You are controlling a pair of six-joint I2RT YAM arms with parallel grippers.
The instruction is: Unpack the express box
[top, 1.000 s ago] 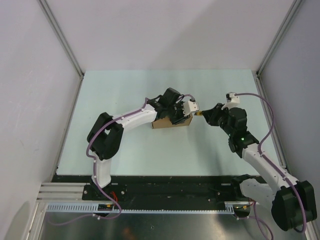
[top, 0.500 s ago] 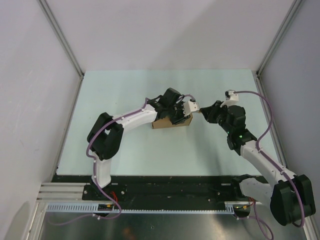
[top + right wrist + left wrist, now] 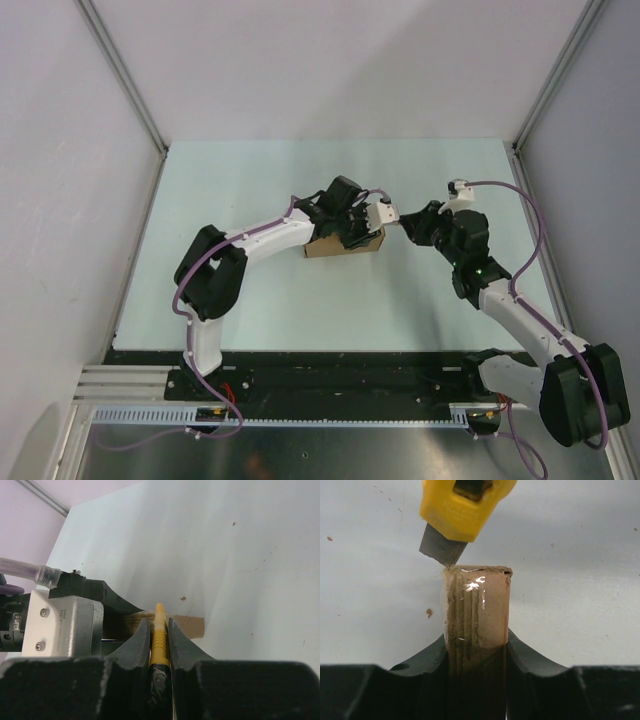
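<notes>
Left tool clamps express box; right tool grips knife touching box's end.

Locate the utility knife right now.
Left wrist view: the yellow utility knife, clamped in the right gripper, has its blade at the top-left corner of the express box the left gripper holds.
</notes>
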